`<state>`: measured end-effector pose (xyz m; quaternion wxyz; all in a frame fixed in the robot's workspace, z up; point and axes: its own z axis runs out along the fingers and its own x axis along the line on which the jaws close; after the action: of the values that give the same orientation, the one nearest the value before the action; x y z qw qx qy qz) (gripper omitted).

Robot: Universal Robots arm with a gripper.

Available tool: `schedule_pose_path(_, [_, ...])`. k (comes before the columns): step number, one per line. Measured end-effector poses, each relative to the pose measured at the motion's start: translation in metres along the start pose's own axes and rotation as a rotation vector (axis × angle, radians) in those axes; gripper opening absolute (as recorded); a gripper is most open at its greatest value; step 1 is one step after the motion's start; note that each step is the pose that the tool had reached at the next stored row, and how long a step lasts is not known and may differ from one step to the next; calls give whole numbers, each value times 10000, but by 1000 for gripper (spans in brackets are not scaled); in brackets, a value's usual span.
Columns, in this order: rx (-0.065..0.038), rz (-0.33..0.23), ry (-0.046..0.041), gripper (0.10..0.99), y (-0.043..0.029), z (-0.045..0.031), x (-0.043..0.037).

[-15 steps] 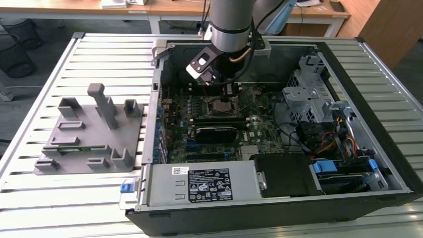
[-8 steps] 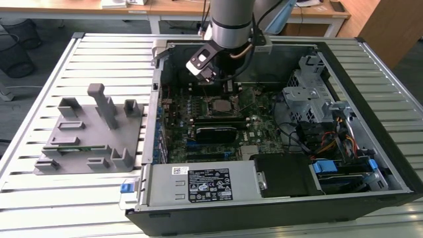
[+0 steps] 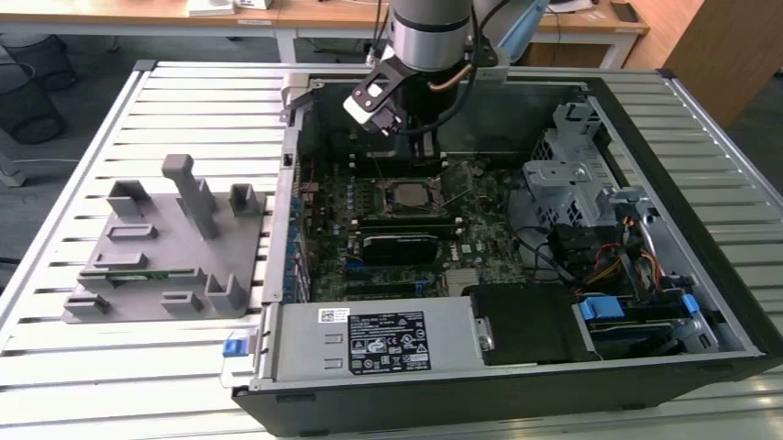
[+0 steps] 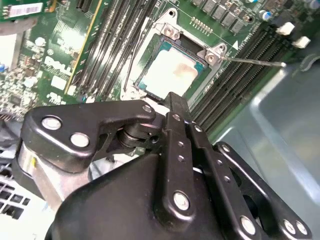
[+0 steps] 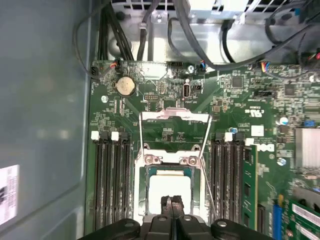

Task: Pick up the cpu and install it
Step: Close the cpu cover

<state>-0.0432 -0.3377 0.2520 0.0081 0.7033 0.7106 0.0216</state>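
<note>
Gripper: the gripper (image 5: pixel 171 206) hangs directly over the socket (image 5: pixel 141 195), its 2 fingers pressed together with nothing between them.
Cpu: the cpu (image 5: pixel 170 189) lies flat inside the socket, silvery top up, just beneath the fingertips; I cannot tell whether they touch it.
Load plate: the load plate (image 5: pixel 174 118) is swung open at the socket's hinge edge, so nothing clamps the chip.
Lever: the wire lever (image 4: pixel 255 62) juts out, released, beside the socket.
Memory slots: the memory slots (image 5: pixel 112 180) run in banks on 2 sides of the socket.
Case: the computer case (image 3: pixel 514 394) surrounds the socket's board, lid off.
Holder: the grey holder (image 3: pixel 159 266) sits well apart from the socket, outside the case on the slatted table (image 3: pixel 73 385).
Risk: the chip looks loose. Closed fingertips dragging sideways or pressing off-centre could tilt it out of its seat and bend socket pins, and the raised lever could snag the fingers.
</note>
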Motion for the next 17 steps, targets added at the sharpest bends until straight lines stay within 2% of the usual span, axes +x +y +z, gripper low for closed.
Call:
schedule_pose_path(4, [0,1,-3,106,4,-129,2])
schedule_pose_path(6, [-3,1,3,106,4,-133,-13])
schedule_pose_path(9, [-1,1,2,106,3,-135,-78])
schedule_pose_path(12, [-2,2,3,106,11,-132,-90])
schedule_pose_path(17, [0,-39,19,106,190,-120,-92])
